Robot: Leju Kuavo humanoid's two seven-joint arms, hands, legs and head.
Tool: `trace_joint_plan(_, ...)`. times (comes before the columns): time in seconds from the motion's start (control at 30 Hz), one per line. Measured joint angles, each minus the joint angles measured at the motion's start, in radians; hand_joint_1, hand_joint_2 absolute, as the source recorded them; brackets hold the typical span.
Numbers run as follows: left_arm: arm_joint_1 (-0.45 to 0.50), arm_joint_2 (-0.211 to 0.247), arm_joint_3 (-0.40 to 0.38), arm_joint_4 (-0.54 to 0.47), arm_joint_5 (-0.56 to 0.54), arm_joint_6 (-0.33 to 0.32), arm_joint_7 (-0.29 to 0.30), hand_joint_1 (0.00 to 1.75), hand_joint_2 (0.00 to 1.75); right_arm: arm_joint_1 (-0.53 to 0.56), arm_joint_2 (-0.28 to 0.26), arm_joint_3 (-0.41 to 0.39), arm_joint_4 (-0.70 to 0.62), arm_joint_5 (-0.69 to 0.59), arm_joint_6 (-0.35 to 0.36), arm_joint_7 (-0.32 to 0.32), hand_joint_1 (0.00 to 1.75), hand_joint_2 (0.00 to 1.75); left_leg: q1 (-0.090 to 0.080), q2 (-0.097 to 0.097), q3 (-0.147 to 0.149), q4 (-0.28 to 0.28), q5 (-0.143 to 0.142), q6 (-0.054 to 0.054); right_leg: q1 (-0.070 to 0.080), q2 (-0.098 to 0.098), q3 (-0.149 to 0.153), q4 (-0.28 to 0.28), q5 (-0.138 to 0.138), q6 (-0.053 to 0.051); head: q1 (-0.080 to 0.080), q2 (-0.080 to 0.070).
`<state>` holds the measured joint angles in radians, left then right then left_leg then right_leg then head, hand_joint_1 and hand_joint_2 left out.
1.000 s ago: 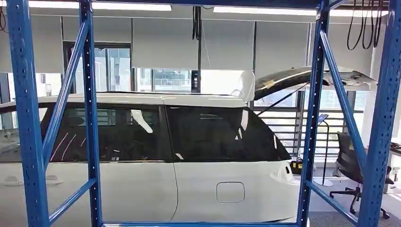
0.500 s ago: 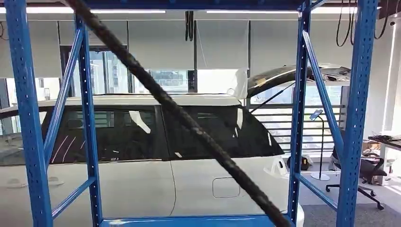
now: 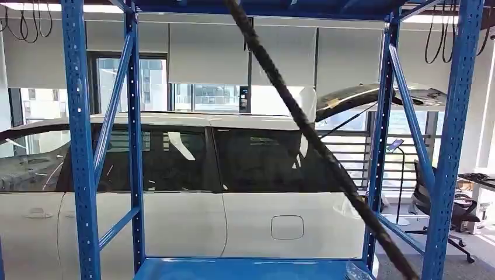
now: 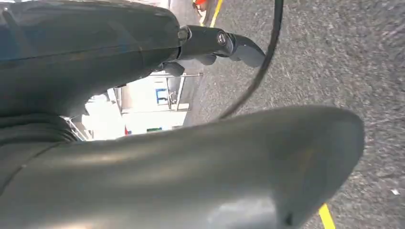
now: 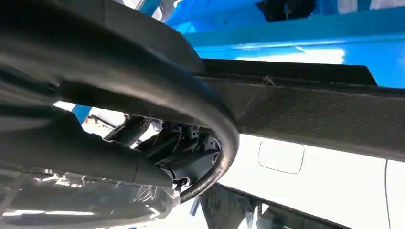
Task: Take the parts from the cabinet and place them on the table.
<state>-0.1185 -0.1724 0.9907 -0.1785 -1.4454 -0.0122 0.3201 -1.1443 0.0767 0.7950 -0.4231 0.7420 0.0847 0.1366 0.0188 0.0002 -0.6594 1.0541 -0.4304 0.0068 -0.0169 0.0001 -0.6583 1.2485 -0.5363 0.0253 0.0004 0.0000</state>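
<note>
A long black rubber strip (image 3: 315, 140) slants across the head view from the top middle down to the bottom right, in front of the blue cabinet rack (image 3: 79, 146). In the right wrist view my right hand (image 5: 157, 148) grips this strip (image 5: 210, 109), which curves around the dark fingers and runs on as a straight band. Crinkled clear plastic wrap (image 5: 95, 200) lies against the thumb. My left hand (image 4: 205, 143) hangs over grey carpet (image 4: 334, 57) with its fingers (image 4: 215, 40) stretched out and apart from the thumb, holding nothing.
The rack's blue shelf board (image 3: 245, 268) runs along the bottom, with a bit of clear plastic (image 3: 356, 271) at its right end. A white car (image 3: 233, 216) stands behind the rack. An office chair (image 3: 443, 204) is at the right. More black loops (image 3: 443, 35) hang overhead.
The camera has shifted, and the shelf board now shows. The black strip came into the head view half a second ago and now crosses further to the right.
</note>
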Motion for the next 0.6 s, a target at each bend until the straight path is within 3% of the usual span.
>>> trace_joint_plan(0.03,0.0,0.0,0.0,0.0,0.001,0.0,0.0,0.0,0.0,-0.002,0.0,0.0,0.0,0.0,0.0,0.0,1.75,1.75,-0.001,-0.001,-0.007,0.0,0.007,-0.002,0.004,0.0,0.061,-0.09,0.026,-0.008,-0.001,0.0)
trace_joint_plan(0.07,0.0,0.0,0.0,0.0,0.002,0.0,-0.001,0.0,0.0,-0.007,0.001,0.0,0.0,0.002,0.001,0.001,1.75,1.75,-0.001,0.0,-0.012,0.0,0.013,-0.004,0.009,0.0,0.112,-0.172,0.02,-0.018,-0.002,0.0)
trace_joint_plan(0.1,-0.001,-0.002,0.0,0.0,0.003,0.0,-0.002,0.0,0.0,-0.013,0.003,0.0,0.0,0.003,0.002,0.001,1.75,1.75,-0.005,0.0,-0.019,0.0,0.02,-0.012,0.017,0.0,0.146,-0.228,0.003,-0.022,-0.002,0.0)
trace_joint_plan(0.2,-0.001,-0.002,0.0,0.0,0.004,0.0,-0.002,0.0,0.0,-0.019,0.005,-0.001,0.0,0.003,0.005,0.004,1.75,1.75,0.002,0.002,-0.023,-0.015,0.05,-0.029,0.024,0.003,0.134,-0.236,0.016,-0.021,-0.005,0.0)
trace_joint_plan(0.23,0.0,-0.002,0.0,0.0,0.006,-0.001,-0.002,0.0,0.0,-0.018,0.005,-0.001,0.001,0.003,0.008,0.004,1.75,1.75,-0.004,-0.002,-0.027,-0.016,0.054,-0.037,0.01,0.0,0.119,-0.252,0.032,-0.026,-0.005,0.0)
trace_joint_plan(0.27,0.0,-0.002,0.0,0.0,0.006,-0.003,-0.002,0.0,0.0,-0.02,0.007,-0.001,0.002,0.003,0.009,0.007,1.75,1.75,0.001,-0.002,-0.038,0.001,0.018,-0.04,0.006,-0.005,0.119,-0.253,0.045,-0.03,-0.003,0.0)
trace_joint_plan(0.3,0.001,-0.002,0.0,0.0,0.007,-0.007,0.0,0.0,0.0,-0.023,0.01,-0.001,0.003,0.003,0.01,0.007,1.75,1.75,0.001,0.0,-0.052,0.047,-0.037,-0.04,0.005,-0.004,0.107,-0.254,0.053,-0.043,-0.003,0.0)
trace_joint_plan(0.37,0.0,-0.002,0.0,0.0,0.01,-0.007,-0.002,0.0,0.0,-0.023,0.014,-0.001,0.003,0.003,0.011,0.007,1.75,1.75,0.002,-0.001,-0.088,0.197,-0.141,-0.044,0.007,-0.005,0.085,-0.253,0.071,-0.051,-0.001,0.0)
trace_joint_plan(0.4,0.0,-0.002,0.0,0.0,0.01,-0.006,-0.002,0.0,0.0,-0.023,0.015,-0.001,0.003,0.004,0.011,0.007,1.75,1.75,0.003,-0.001,-0.098,0.26,-0.163,-0.047,0.007,-0.005,0.073,-0.252,0.081,-0.051,0.0,0.0)
trace_joint_plan(0.43,0.0,-0.002,0.0,0.0,0.01,-0.006,-0.002,0.0,0.0,-0.023,0.015,-0.001,0.004,0.004,0.011,0.007,1.75,1.75,0.005,-0.001,-0.094,0.295,-0.15,-0.049,0.007,-0.005,0.06,-0.252,0.091,-0.049,0.0,0.0)
trace_joint_plan(0.47,-0.001,-0.002,0.0,0.0,0.01,-0.005,-0.002,0.0,0.0,-0.022,0.015,-0.001,0.005,0.004,0.011,0.007,1.75,1.75,0.008,-0.001,-0.073,0.286,-0.117,-0.052,0.007,-0.005,0.048,-0.25,0.1,-0.047,0.001,0.0)
trace_joint_plan(0.53,-0.001,0.0,0.0,0.0,0.01,-0.005,0.0,0.0,0.0,-0.023,0.015,-0.001,0.006,0.004,0.011,0.007,1.75,1.75,0.017,0.0,0.02,0.164,-0.05,-0.057,0.003,-0.004,0.024,-0.241,0.112,-0.037,0.003,0.0)
trace_joint_plan(0.57,-0.002,0.0,0.0,0.0,0.01,-0.003,0.0,0.0,0.0,-0.024,0.015,-0.002,0.006,0.004,0.01,0.007,1.75,1.75,0.021,0.001,0.078,0.078,-0.05,-0.06,0.002,-0.004,0.015,-0.23,0.115,-0.032,0.003,0.0)
trace_joint_plan(0.6,-0.005,0.0,0.0,0.0,0.01,-0.003,-0.001,0.0,0.0,-0.026,0.015,-0.003,0.006,0.005,0.01,0.007,1.75,1.75,0.013,-0.001,0.119,0.013,-0.089,-0.063,0.009,-0.004,0.001,-0.222,0.117,-0.027,0.003,0.0)
